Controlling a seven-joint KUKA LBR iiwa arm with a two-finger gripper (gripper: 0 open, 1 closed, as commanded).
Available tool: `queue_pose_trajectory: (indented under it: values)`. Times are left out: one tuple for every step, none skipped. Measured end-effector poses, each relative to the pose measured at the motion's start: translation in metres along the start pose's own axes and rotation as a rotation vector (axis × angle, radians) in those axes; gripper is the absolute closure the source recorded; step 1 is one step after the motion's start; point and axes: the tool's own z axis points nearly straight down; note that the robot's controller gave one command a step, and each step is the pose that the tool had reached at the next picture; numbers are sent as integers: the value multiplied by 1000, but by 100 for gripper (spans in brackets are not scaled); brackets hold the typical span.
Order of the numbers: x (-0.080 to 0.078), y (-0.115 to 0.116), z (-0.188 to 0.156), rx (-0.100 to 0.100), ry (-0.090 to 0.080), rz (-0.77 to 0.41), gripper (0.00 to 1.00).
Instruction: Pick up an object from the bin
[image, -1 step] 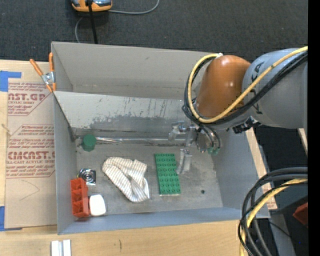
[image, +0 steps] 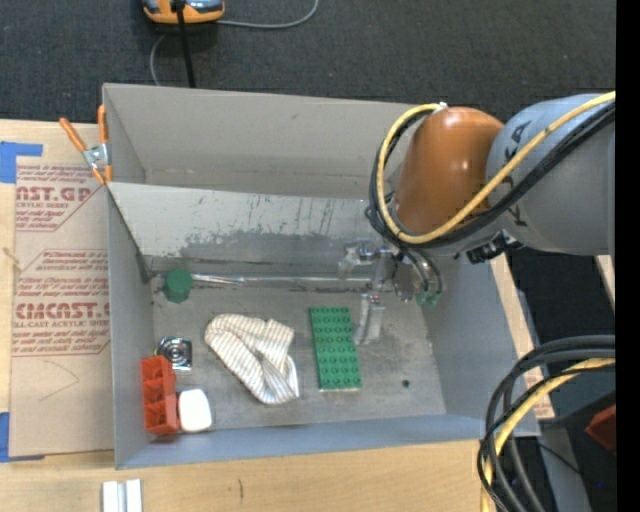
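Camera view: green studded plate (image: 333, 350) lies just left of the gripper (image: 371, 325), its long axis running alongside; gripper opening cannot be told.

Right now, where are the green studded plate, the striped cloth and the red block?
green studded plate (image: 334, 350): camera view, its middle.
striped cloth (image: 265, 368): camera view, its middle.
red block (image: 158, 397): camera view, top face.
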Motion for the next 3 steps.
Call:
queue_pose_trajectory:
  values:
    - [10,71,56,-1,1,-21,0]
    - [22,51,75,-2,3,-319,0]
    - [20,85,83,-2,0,-346,0]
